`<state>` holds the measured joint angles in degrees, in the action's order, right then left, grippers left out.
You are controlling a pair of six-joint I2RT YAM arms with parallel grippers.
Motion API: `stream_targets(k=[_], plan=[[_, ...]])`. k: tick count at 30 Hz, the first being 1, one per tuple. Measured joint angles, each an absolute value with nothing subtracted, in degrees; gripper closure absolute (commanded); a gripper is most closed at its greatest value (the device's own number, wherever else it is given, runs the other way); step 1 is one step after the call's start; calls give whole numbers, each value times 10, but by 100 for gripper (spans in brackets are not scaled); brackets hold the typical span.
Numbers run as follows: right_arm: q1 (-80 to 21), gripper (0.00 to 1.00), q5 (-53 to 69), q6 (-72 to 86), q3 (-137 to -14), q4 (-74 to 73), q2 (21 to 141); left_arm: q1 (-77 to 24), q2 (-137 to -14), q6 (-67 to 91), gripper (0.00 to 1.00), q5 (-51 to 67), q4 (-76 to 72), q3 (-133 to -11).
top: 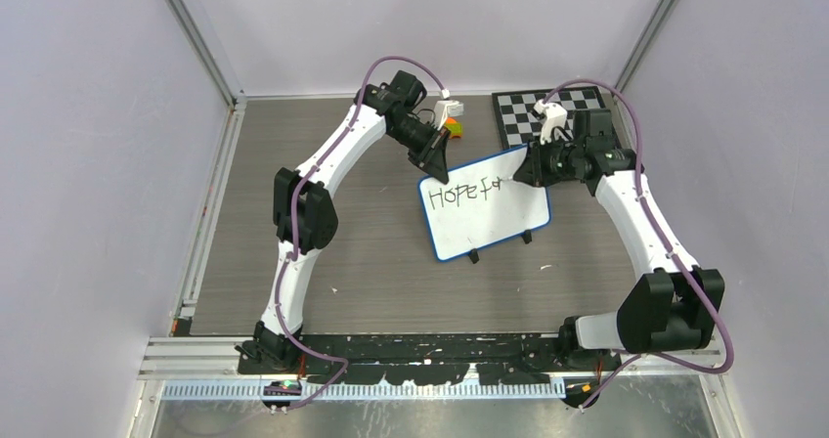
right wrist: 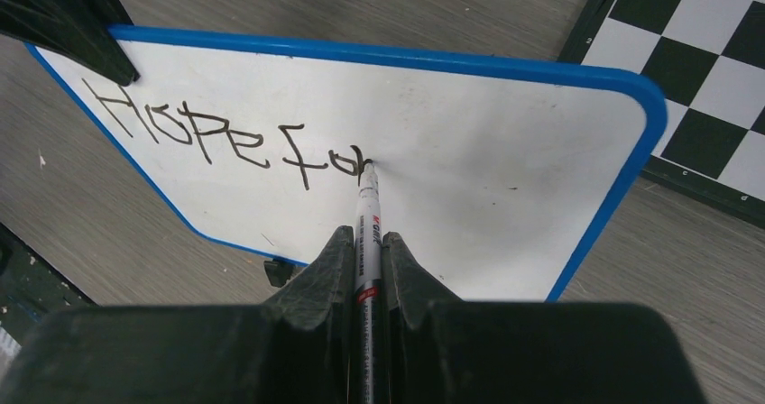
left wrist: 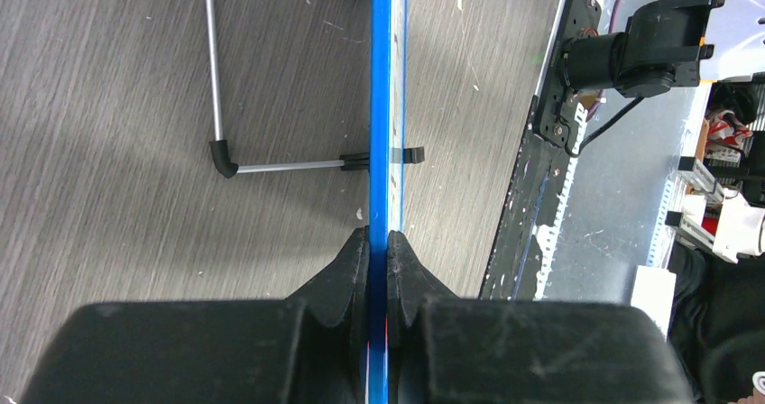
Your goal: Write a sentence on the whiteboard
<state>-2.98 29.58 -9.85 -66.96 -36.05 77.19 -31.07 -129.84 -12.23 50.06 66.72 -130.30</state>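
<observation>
Top: whiteboard (top: 486, 218) stood on table (top: 371, 262); "Hope for" written, rest blank.
Left wrist: left claw (left wrist: 379, 239) clamped on blue rim, edge running toward 12 o'clock.
Right wrist: right claw (right wrist: 364, 237) gripped marker (right wrist: 368, 197), tip touching whiteboard after "for"; sentence seemingly unfinished.

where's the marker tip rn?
Right wrist view: white-barrelled marker, clamped in the right gripper's fingers, tip on the blue-rimmed whiteboard at the end of the handwriting.

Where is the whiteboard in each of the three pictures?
Top: whiteboard at the centre, writing on it.
Left wrist: edge-on, a blue strip up the middle.
Right wrist: across the upper middle, marker tip on it.
Shared landmark: the left end effector clamped on the board's corner, in all three.
</observation>
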Motion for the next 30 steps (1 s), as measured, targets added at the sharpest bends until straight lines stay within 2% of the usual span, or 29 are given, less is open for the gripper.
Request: stream_targets(k=[10,12,16,23,30], plan=[[-11,100,297,-89,-692,-362,785,-311,-1298,-122,100,500,667,-1303],[-10,100,299,-89,-693,-365,785,-310,-1298,-122,97,500,667,-1303],[-10,100,313,-94,-704,-380,787,-311,-1298,-122,86,501,667,-1303],[-10,100,348,-104,-718,-416,780,-318,-1298,-118,58,495,670,-1304],[-12,100,375,-102,-727,-439,772,-305,-1294,-109,37,517,668,-1302]])
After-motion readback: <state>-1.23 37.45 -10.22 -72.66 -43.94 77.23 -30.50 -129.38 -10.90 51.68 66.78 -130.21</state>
